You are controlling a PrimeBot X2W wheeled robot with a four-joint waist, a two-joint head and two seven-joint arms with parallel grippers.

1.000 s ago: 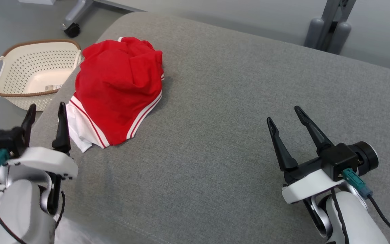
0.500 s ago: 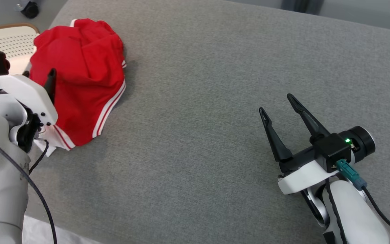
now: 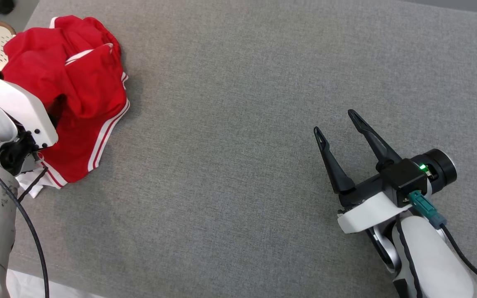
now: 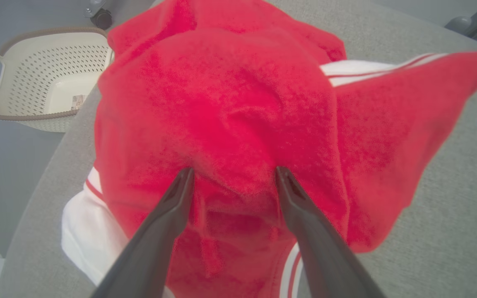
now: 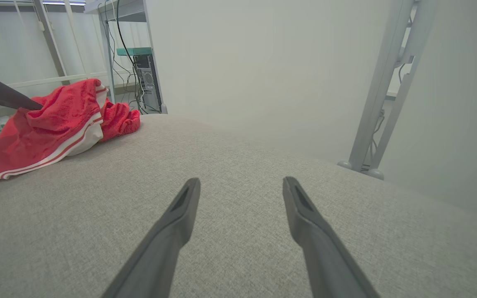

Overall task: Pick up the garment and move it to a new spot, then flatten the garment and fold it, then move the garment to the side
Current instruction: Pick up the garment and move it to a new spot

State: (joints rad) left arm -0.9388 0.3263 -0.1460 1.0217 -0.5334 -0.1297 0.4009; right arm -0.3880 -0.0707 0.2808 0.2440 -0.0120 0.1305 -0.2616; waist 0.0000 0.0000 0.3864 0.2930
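Crumpled red terry garment [image 3: 77, 91] far left on grey woven surface [image 3: 238, 124]. Both released: left gripper [image 4: 232, 174] tips against it, right gripper [image 3: 336, 122] empty. Perforated basket [image 4: 35, 70] beyond.

readable text: none | sticker [image 4: 79, 99] in basket [image 4: 23, 74]: too small to read

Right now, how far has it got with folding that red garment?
Nothing looks finished: the red garment lies crumpled at the edge of the grey surface near the basket. In hand: the left end effector, open, has its fingers pushed into the cloth. Left: gripping, lifting, moving, flattening, folding, setting aside.
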